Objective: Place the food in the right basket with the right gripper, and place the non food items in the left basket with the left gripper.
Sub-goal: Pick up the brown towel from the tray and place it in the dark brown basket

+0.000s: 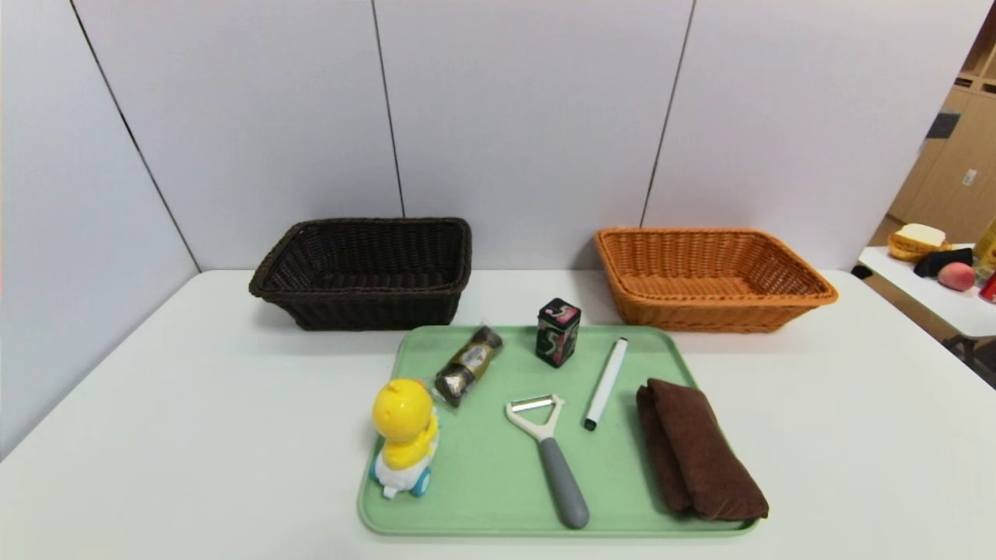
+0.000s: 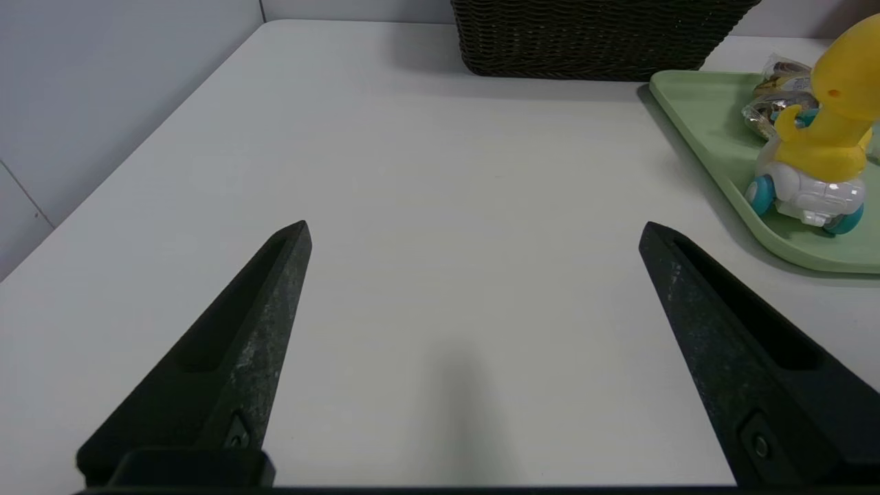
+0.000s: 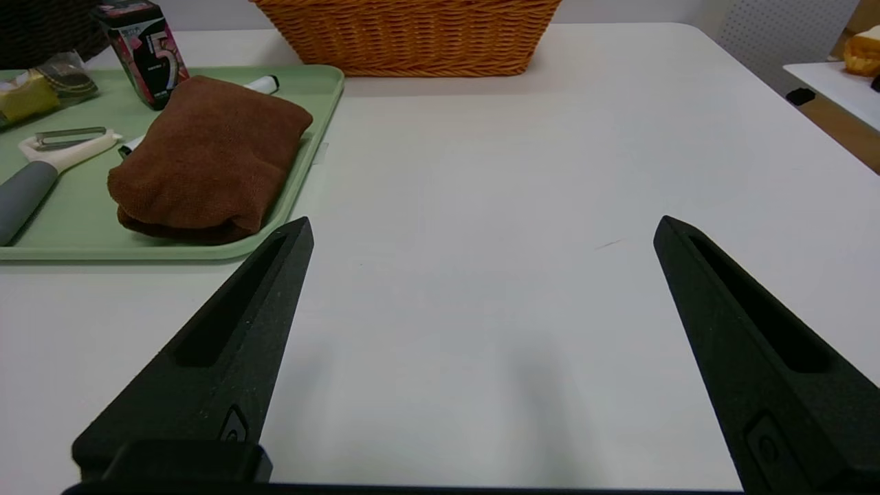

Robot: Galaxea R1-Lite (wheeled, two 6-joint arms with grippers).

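A green tray [image 1: 498, 482] holds a yellow duck toy [image 1: 404, 432], a wrapped chocolate pack [image 1: 468, 364], a dark gum box [image 1: 558, 331], a white marker [image 1: 606, 382], a grey-handled peeler [image 1: 548, 451] and a folded brown cloth [image 1: 698, 449]. The dark brown basket [image 1: 366, 272] stands back left, the orange basket [image 1: 712, 276] back right; both look empty. My left gripper [image 2: 474, 230] is open and empty over bare table left of the tray. My right gripper [image 3: 481, 227] is open and empty over bare table right of the tray. Neither gripper shows in the head view.
The white table [image 1: 156, 404] is backed by a grey panel wall [image 1: 513, 117]. A second table [image 1: 934, 295] with bread and a peach stands off to the far right, beyond the table's right edge.
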